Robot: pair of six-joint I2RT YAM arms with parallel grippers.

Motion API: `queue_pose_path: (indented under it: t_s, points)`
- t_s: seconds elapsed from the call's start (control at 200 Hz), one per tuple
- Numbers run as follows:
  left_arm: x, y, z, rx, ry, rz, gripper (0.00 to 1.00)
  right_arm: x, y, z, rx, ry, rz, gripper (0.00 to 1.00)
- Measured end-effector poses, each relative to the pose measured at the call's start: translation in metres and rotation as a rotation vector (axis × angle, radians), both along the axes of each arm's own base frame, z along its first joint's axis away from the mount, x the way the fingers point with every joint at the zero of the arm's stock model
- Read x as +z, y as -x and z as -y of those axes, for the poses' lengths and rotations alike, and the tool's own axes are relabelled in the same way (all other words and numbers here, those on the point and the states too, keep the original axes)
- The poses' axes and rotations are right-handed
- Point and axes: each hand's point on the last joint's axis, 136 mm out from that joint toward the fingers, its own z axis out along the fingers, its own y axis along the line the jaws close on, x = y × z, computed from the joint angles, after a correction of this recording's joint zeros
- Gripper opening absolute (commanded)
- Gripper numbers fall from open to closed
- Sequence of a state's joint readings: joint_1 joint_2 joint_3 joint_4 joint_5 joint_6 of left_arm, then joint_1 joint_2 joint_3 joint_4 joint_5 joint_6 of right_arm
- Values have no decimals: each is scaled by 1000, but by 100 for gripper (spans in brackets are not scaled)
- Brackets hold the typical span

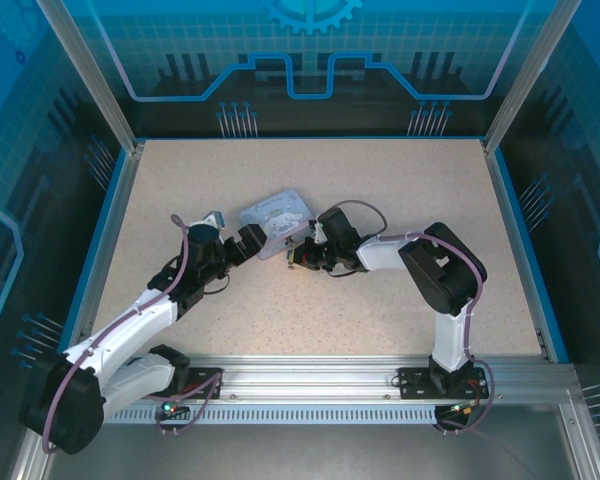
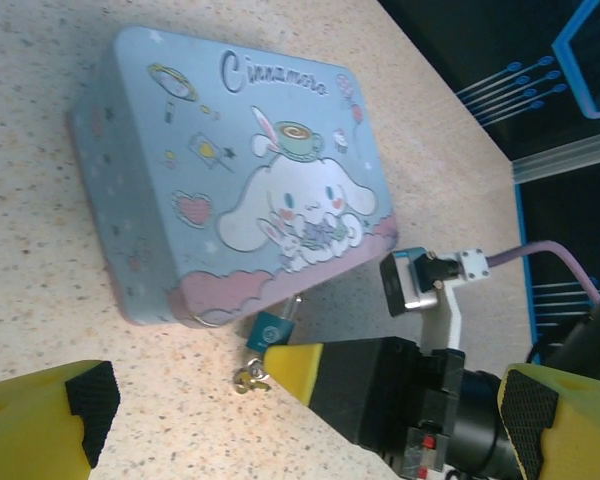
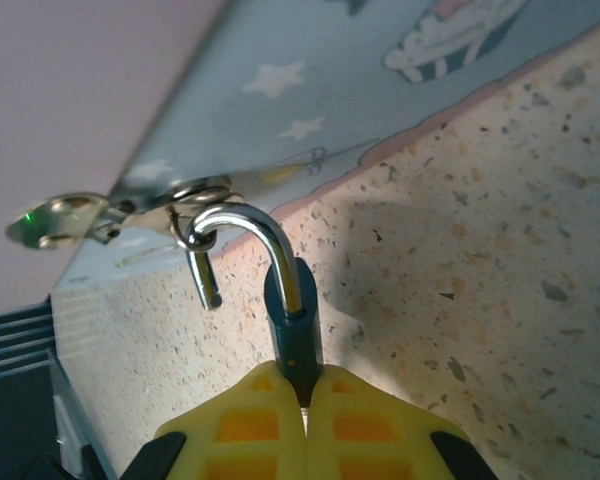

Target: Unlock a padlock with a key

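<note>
The small teal padlock (image 3: 295, 335) hangs from the latch ring of the pale blue tin box (image 2: 240, 160). Its silver shackle (image 3: 265, 235) is sprung open, the free end out of the body. My right gripper (image 3: 303, 395) is shut on the key at the bottom of the padlock body, which also shows under the box edge (image 2: 273, 328). A tiny brass key (image 2: 246, 378) with its rings hangs beside the right gripper's yellow fingertip (image 2: 298, 368). My left gripper (image 2: 310, 405) stands open just short of the box, holding nothing.
The tin box (image 1: 278, 217) lies mid-table between the two grippers, left gripper (image 1: 247, 241) and right gripper (image 1: 302, 256). A blue raised rim (image 1: 516, 240) borders the speckled table. Purple cables run along both arms.
</note>
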State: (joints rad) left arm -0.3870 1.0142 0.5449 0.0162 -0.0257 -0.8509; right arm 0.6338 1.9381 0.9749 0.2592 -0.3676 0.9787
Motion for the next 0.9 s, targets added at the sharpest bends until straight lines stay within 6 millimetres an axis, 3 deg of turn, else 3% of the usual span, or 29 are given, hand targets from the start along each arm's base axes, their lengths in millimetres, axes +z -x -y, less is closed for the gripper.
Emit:
queue_pose_path:
  t_s: [0.335,0.895]
  points:
    - [-22,-11,-15,53,-149,-84,99,-1,-6,-2,-123,-98,-56,0]
    - [-64,-37,-24,97,-313,-204,99,-2,-19,9,-200,-113,-60,0]
